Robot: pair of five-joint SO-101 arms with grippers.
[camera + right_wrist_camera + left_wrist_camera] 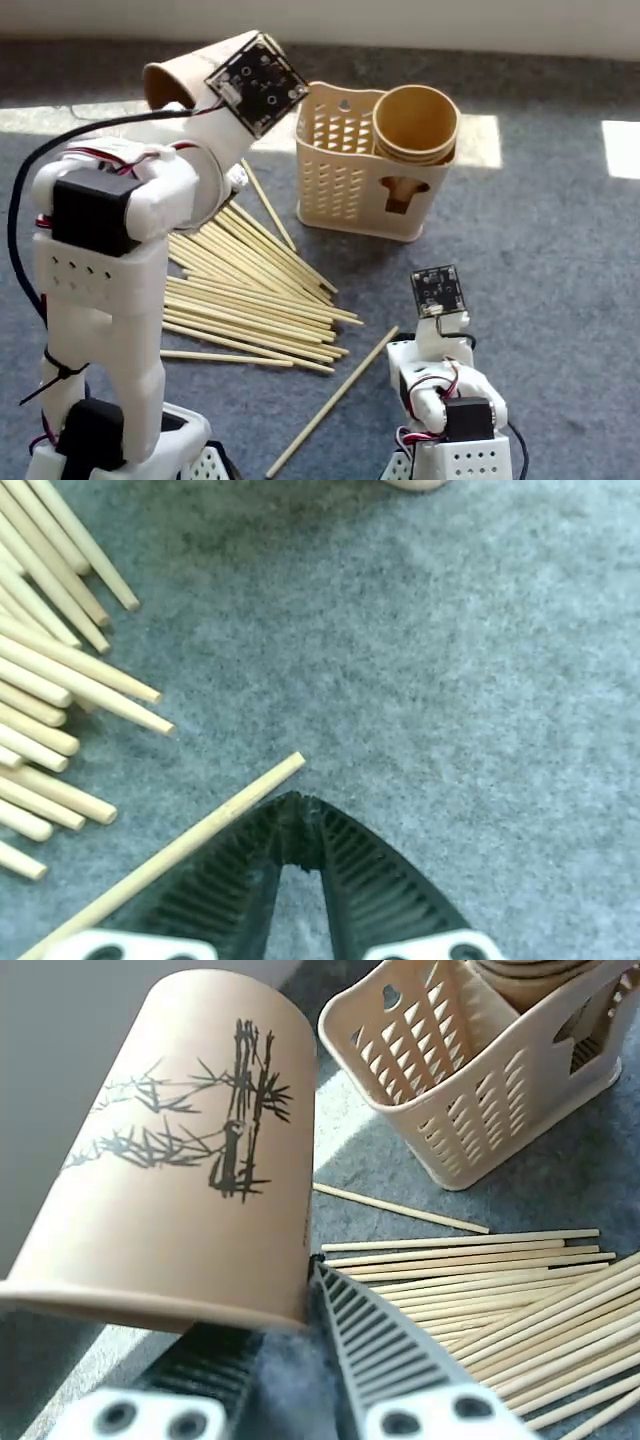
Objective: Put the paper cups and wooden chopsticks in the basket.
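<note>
Left gripper (290, 1305) clamps a paper cup (180, 1160), raised left of the basket (335, 170) — right gripper (297, 805) tips pressed together, lone chopstick (170, 855) just beside.

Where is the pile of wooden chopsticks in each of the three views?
High view: the chopstick pile lies on the carpet between the left arm and the basket.
Left wrist view: the pile lies beside the held paper cup, in front of the basket.
Right wrist view: the pile's ends lie beside the right gripper, apart from it.
Shared landmark: the grey carpet under the pile, in all three.
</note>
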